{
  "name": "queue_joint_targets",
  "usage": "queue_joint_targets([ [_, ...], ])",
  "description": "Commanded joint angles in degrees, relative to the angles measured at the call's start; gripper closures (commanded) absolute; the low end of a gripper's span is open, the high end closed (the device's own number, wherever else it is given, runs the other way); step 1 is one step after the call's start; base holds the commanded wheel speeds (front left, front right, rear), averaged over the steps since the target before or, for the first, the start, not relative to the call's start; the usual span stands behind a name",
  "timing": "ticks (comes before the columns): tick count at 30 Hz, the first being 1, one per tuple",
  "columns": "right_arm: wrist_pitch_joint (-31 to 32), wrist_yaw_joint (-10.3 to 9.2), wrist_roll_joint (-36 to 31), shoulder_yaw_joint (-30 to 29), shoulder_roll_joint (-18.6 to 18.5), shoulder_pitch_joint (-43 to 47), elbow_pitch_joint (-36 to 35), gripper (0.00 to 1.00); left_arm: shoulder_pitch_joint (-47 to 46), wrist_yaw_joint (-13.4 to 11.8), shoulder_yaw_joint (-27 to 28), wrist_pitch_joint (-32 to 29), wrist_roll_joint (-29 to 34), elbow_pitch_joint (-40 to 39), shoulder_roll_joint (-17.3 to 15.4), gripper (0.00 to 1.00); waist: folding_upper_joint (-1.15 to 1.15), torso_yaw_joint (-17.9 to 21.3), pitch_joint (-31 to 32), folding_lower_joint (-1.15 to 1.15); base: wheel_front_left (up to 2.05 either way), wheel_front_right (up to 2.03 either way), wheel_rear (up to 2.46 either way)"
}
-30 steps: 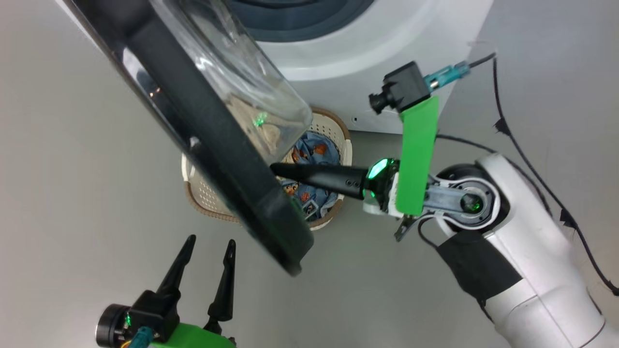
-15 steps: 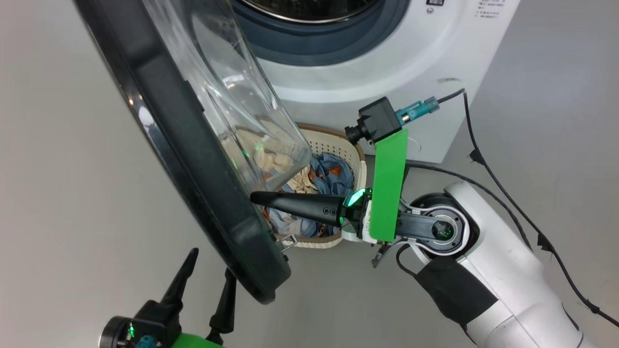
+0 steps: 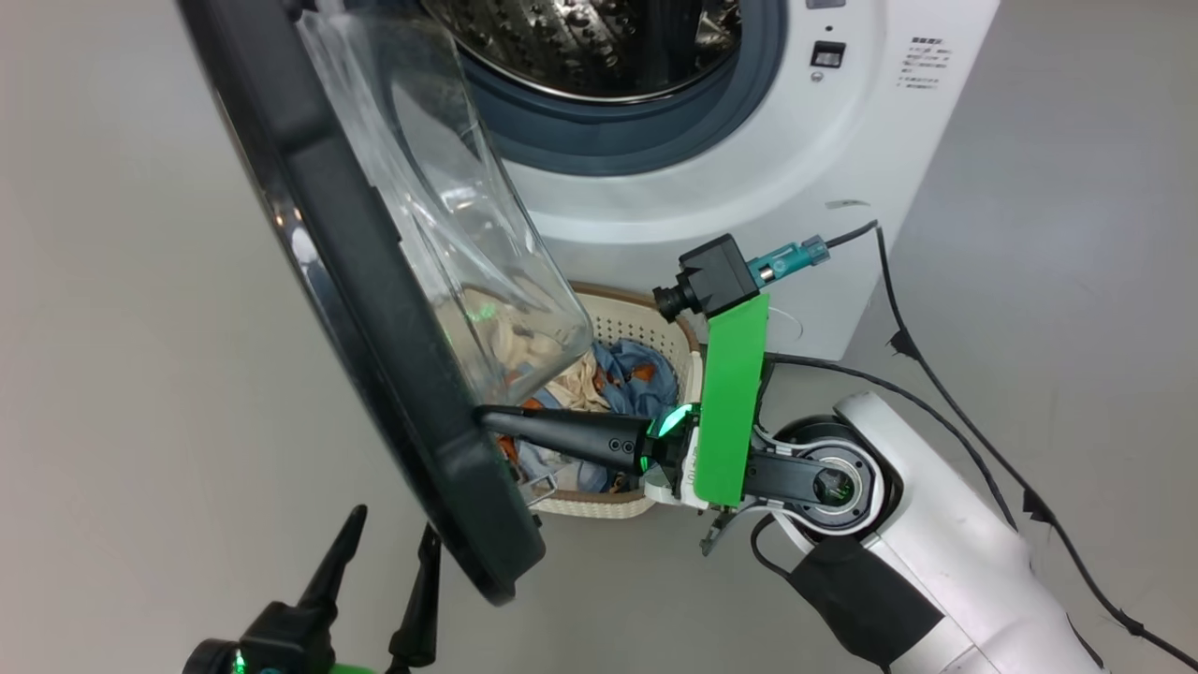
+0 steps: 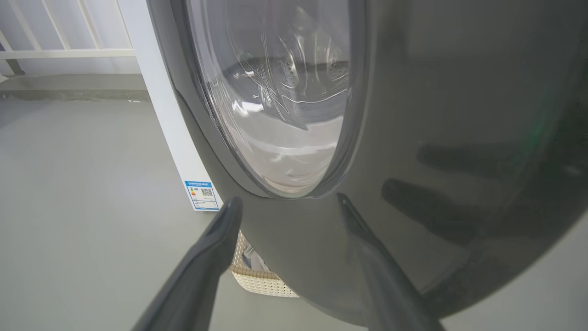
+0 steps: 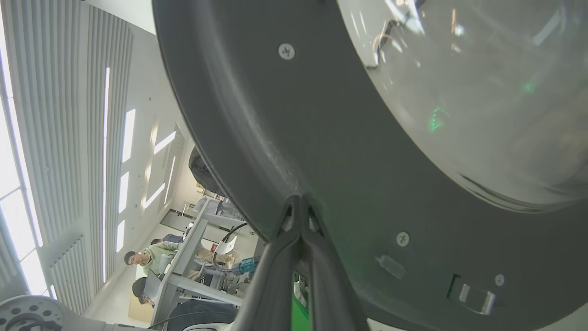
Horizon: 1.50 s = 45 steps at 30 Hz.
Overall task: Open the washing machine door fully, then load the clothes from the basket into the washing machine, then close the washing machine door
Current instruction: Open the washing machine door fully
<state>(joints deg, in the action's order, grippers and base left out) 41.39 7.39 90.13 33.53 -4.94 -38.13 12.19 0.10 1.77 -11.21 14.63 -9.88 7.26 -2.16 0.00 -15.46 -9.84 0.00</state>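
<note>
The washing machine stands with its steel drum exposed. The washing machine door hangs out to the left, edge-on to the head view, glass bowl facing the machine. My right gripper is shut, and its tips press on the door's inner black rim. Under that arm sits the basket holding the clothes, blue printed and cream cloth. My left gripper is open and empty at the lower left, and its fingers point at the door's glossy outer face.
Black cables run from my right gripper's camera along my right arm, above the grey floor. A white railing runs behind the machine's left side. People sit at desks in the background of the right wrist view.
The head camera has tilted up, bringing the drum into view. My right gripper stays shut against the door's inner rim, and the door now covers more of the basket's left side.
</note>
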Motion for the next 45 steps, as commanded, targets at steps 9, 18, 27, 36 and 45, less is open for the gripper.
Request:
queue_joint_targets([
  [9, -6.25, 0.1, -3.89, 0.68, -1.73, 1.86, -4.09, 0.0, 0.21, 0.23, 4.33, 0.37, 0.84, -1.33, -0.72, 0.0, 0.0, 2.1, 1.82, 0.0, 0.0, 0.0, 0.0],
  [18, -16.3, 0.1, -7.4, 1.5, -6.91, 3.21, -8.17, 0.0, 0.77, 0.06, 6.99, 0.37, 0.73, -1.65, -0.72, 0.0, 0.0, 3.41, 3.9, 0.0, 0.0, 0.0, 0.0],
  [27, -40.47, 0.1, -19.97, 7.59, -17.4, 5.42, -9.63, 0.0, 1.84, 0.12, 8.99, 0.37, 1.03, -1.55, -0.72, 0.0, 0.0, 5.2, 6.49, 0.0, 0.0, 0.0, 0.0],
  [36, -56.19, 0.1, -29.05, 9.96, -24.01, 8.94, -2.06, 0.0, 3.0, 0.3, 11.47, 0.37, 1.36, -1.67, -0.72, 0.0, 0.0, 8.0, 8.25, 0.0, 0.0, 0.0, 0.0],
  [45, -56.37, 0.1, -45.68, -9.67, -21.08, 21.23, -3.56, 0.0, 3.34, 0.57, 12.98, 0.37, 1.63, -1.44, -0.72, 0.0, 0.0, 9.44, 9.58, 0.0, 0.0, 0.0, 0.0],
])
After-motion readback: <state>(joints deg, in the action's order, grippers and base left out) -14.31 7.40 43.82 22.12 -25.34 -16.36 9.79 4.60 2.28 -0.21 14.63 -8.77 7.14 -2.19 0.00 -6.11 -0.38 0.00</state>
